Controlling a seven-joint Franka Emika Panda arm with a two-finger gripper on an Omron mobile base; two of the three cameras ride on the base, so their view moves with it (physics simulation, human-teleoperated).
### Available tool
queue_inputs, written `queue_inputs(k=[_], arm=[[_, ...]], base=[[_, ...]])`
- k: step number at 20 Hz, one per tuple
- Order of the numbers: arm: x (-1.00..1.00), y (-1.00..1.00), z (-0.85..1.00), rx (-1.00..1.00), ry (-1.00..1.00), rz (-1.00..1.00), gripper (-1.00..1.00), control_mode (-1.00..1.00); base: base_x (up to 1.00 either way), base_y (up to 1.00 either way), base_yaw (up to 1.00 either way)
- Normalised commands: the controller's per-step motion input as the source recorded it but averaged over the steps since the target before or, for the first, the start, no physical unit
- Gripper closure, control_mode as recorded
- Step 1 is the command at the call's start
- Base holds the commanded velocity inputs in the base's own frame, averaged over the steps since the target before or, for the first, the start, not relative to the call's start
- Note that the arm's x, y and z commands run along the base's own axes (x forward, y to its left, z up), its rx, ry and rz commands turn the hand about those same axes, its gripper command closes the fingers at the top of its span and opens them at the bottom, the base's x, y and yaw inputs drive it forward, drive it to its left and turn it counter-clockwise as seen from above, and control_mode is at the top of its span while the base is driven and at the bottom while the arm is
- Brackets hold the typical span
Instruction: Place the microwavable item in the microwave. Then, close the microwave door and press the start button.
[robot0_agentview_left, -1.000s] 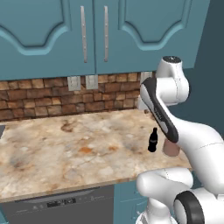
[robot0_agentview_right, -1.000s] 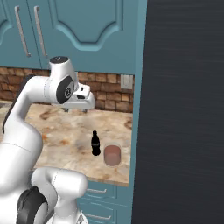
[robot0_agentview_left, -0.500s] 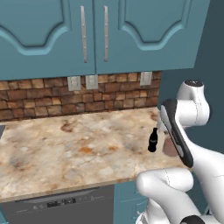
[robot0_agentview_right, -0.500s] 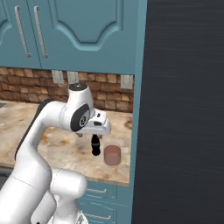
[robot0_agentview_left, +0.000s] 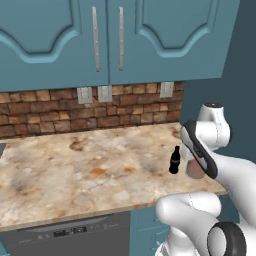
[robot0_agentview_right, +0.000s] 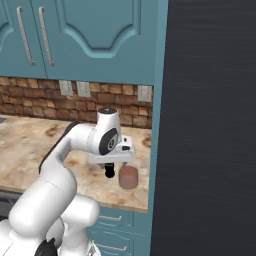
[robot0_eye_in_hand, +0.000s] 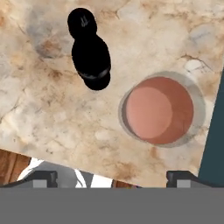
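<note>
Our end effector (robot0_eye_in_hand: 109, 177) hovers wide open, empty, near the bottle beside the microwavable item (robot0_eye_in_hand: 158, 109) — it looks light, firm, rounded; we'd pinch its sides.

Seen from above — reddish-brown microwavable item (robot0_eye_in_hand: 158, 110) on marbled counter (robot0_eye_in_hand: 52, 118), near counter's edge. Black bottle (robot0_eye_in_hand: 89, 54) just beside it, apart. Finger tips (robot0_eye_in_hand: 43, 176) wide apart — nothing between them.

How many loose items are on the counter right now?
2. A black bottle and a reddish-brown lump stand side by side, apart, near the counter's right front corner. The arm may hide others.
</note>
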Motion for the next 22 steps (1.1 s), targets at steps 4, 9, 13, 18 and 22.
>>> queue_inputs(k=[4,9,13,18,22], arm=[[0.30,-0.05,-0.47,0.00,0.03,0.21,-1.00,-1.00],[0.28,0.00,-0.48,0.00,0.06,0.18,-1.00,-1.00],[0.20,0.00,-0.44,0.00,0.03,0.14,-1.00,-1.00],[0.04,-0.01,-0.20,0.00,0.00,0.11,-1.00,-1.00],[0.00,0.00,-0.32,0.00,0.00,0.08,-1.00,-1.00]], base=[[0.00,0.00,0.00],[0.00,0.00,0.00],[0.00,0.00,0.00],[0.00,0.00,0.00],[0.00,0.00,0.00]])
